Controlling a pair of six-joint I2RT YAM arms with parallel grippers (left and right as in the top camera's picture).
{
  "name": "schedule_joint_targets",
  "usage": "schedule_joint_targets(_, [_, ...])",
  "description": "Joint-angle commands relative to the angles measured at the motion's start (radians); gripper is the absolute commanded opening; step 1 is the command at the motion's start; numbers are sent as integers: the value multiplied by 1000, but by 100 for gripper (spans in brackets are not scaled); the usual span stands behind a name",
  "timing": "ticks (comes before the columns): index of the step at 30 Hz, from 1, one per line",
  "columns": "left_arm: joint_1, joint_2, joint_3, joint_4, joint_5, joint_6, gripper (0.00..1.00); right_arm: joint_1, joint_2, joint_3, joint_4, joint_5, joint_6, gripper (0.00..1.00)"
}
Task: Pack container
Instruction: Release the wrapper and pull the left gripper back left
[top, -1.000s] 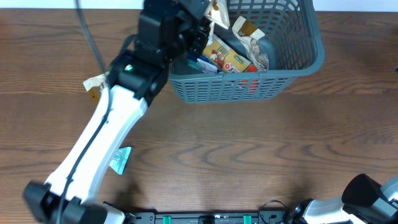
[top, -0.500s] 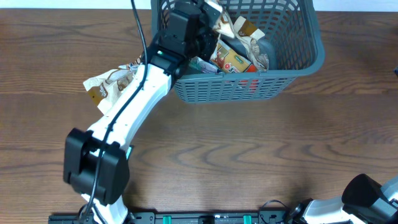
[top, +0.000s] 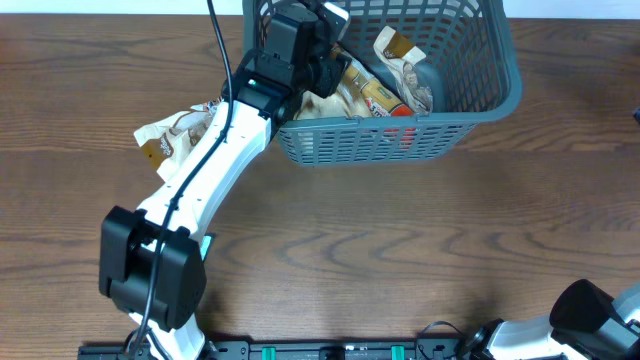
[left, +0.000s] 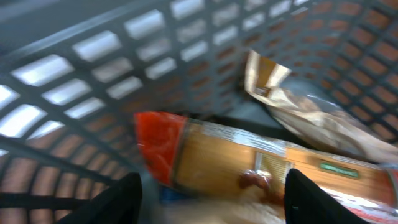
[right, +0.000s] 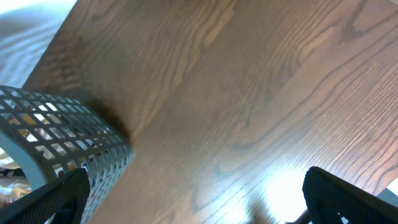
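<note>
The container (top: 495, 95) is a grey-teal lattice basket at the table's far edge. My left gripper (top: 322, 58) hangs inside its left end, jaws apart with nothing between them. Below it a pale packet (top: 318, 106) lies against the front wall. In the left wrist view the left gripper (left: 211, 205) stands open over that blurred pale packet (left: 249, 213). Beyond lie an orange packet with a red end (left: 249, 158) and a beige packet (left: 314, 115). My right gripper (right: 199, 205) is open above bare table, beside the basket's corner (right: 62, 140).
A crumpled beige packet (top: 172, 132) lies on the table left of the basket. A teal packet (top: 207, 243) peeks out beside the left arm's base. The right arm (top: 590, 315) sits at the near right edge. Lattice walls (left: 93, 93) enclose the left gripper.
The left arm swung into the basket, then its jaws opened and the pale packet dropped to the basket's floor. The right arm has not moved.
</note>
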Motion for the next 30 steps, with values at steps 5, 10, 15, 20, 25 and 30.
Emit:
schedule_joint_targets(5, [6, -188, 60, 12, -283, 134, 67, -10, -3, 13, 0, -7, -16, 99])
schedule_joint_targets(10, [22, -297, 95, 12, -399, 145, 72, -10, -3, 13, -2, -7, -16, 99])
schedule_joint_targets(15, [51, -425, 96, -57, -547, 140, 82, -10, -3, 13, -4, -7, -16, 99])
schedule_joint_targets(20, [128, -513, 96, -288, -629, 77, 96, -10, -3, 13, -3, -7, -16, 99])
schedule_joint_targets(25, [252, -518, 95, -534, -618, 120, 97, -10, -3, 13, -1, -7, -16, 99])
schedule_joint_targets(30, [430, -466, 95, -691, -240, 257, 98, -10, -3, 13, 0, -7, -16, 99])
